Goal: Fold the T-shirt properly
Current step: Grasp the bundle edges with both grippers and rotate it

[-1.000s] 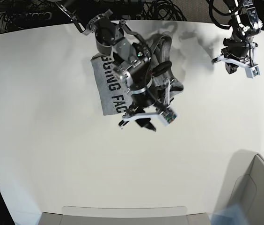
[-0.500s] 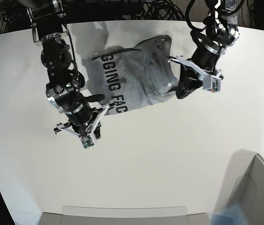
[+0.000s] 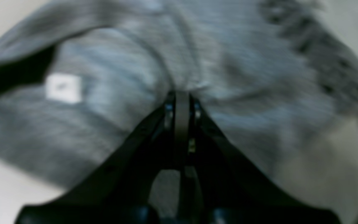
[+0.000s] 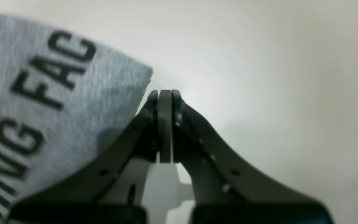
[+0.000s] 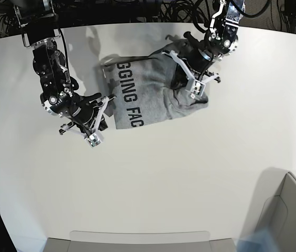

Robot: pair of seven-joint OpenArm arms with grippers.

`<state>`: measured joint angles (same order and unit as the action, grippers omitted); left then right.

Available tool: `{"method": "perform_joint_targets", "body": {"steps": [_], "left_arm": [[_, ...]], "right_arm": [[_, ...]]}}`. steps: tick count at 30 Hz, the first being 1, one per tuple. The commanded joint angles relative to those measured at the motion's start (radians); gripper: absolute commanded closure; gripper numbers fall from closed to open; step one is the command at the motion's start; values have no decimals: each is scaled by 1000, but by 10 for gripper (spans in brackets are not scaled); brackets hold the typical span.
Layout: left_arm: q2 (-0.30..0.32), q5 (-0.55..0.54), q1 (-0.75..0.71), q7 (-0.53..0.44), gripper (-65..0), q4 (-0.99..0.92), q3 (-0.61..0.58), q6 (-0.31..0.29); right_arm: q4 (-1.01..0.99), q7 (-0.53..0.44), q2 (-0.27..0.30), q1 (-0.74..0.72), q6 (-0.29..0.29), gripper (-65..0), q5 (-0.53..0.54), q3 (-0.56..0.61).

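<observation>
The heather-grey T-shirt [image 5: 137, 94] lies bunched on the white table [image 5: 190, 173], with black lettering facing up along its left part. In the left wrist view the T-shirt [image 3: 235, 62] fills the frame and a white label [image 3: 63, 88] shows. My left gripper [image 5: 181, 80] is shut, and its tip [image 3: 182, 95] hovers above puckered cloth near the collar. My right gripper [image 5: 105, 119] is shut on nothing. Its tip [image 4: 165, 93] hangs over bare table just beside the lettered corner of the T-shirt [image 4: 42, 102].
A grey bin [image 5: 289, 210] stands at the front right corner. A flat grey tray [image 5: 137, 239] lies along the front edge. Black cables [image 5: 153, 10] run behind the table's far edge.
The right arm swung from over the T-shirt to its left side and its gripper closed. The left arm came in from the far right over the T-shirt's collar end.
</observation>
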<state>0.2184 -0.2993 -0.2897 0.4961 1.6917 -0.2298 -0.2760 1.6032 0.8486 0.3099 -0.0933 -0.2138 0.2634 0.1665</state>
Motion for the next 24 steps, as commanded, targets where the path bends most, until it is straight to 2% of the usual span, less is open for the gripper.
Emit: {"method": "perform_joint_targets", "body": {"steps": [1, 3, 7, 15, 19, 24], "left_arm": [[6, -1, 7, -32, 0, 5, 22, 31], [5, -1, 14, -34, 0, -2, 56, 62], [5, -1, 45, -27, 0, -2, 89, 62], [5, 1, 163, -26, 0, -120, 96, 60], [2, 1, 260, -26, 0, -233, 94, 60], [2, 1, 375, -26, 0, -276, 94, 60]], "right_arm": [[15, -21, 8, -9, -8, -6, 6, -6], [15, -21, 8, 8, -8, -6, 6, -6], [18, -21, 8, 45, -8, -5, 6, 15], [13, -24, -2, 77, -8, -5, 6, 222], [13, -61, -44, 79, -5, -5, 6, 299], [32, -61, -77, 100, -5, -5, 6, 330]]}}
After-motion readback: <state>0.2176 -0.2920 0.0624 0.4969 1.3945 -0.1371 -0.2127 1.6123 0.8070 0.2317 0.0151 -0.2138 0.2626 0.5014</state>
